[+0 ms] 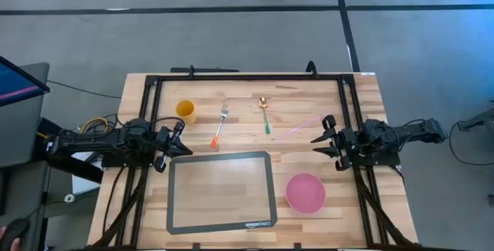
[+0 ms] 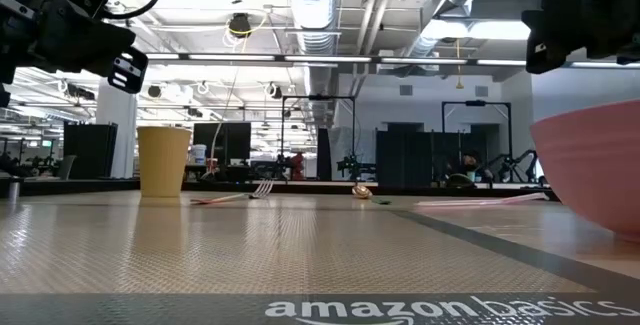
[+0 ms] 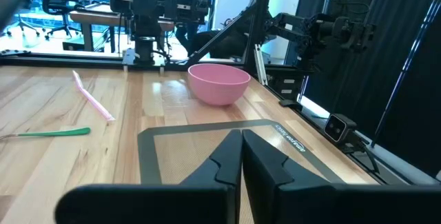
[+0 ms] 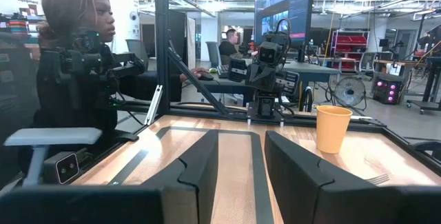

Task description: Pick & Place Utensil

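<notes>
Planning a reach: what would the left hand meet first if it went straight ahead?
Probably nothing at first: the shut left hand points across over the mat. Farther along stands the right hand, though heights are unclear.

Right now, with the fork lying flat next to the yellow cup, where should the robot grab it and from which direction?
Probably the orange handle of the fork, taken from straight above by the left gripper, which sits closest, its fingers shut in its wrist view. The fork lies flat, tines pointing away toward the far edge, handle end nearest the mat. The yellow cup stands apart, leaving room for fingers across the thin handle.
</notes>
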`<act>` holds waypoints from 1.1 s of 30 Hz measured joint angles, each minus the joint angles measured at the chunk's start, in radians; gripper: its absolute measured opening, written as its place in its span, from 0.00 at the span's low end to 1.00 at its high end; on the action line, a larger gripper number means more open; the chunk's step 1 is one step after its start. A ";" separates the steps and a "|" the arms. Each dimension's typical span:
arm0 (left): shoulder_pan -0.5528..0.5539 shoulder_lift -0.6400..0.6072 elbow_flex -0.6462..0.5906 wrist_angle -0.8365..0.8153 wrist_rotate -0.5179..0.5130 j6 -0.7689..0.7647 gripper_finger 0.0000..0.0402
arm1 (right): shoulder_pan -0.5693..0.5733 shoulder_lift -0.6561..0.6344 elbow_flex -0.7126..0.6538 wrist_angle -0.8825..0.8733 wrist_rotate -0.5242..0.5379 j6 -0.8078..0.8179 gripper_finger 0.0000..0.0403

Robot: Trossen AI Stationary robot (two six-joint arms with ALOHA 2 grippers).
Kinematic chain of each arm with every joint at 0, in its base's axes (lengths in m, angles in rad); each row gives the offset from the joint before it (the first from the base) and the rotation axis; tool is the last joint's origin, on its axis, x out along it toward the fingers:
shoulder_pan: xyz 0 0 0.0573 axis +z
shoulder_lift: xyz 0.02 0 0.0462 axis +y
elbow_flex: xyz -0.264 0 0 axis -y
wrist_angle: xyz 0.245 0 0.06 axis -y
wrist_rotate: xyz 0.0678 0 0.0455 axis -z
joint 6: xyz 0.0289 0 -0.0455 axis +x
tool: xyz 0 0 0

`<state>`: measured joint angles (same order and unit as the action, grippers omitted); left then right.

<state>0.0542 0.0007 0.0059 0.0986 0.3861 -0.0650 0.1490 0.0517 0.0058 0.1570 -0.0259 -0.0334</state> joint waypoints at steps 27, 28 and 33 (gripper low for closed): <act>0.000 0.000 0.000 0.000 -0.027 0.000 0.03 | 0.000 0.000 0.000 0.000 0.000 0.000 0.28; 0.000 0.000 0.000 0.000 -0.027 0.000 0.03 | 0.000 0.000 0.000 0.000 0.000 0.000 0.28; 0.000 0.000 0.000 0.000 -0.027 0.000 0.03 | 0.000 0.000 0.000 0.000 0.000 0.000 0.28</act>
<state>0.0544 0.0009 0.0059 0.0986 0.3592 -0.0650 0.1490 0.0517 0.0058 0.1570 -0.0261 -0.0334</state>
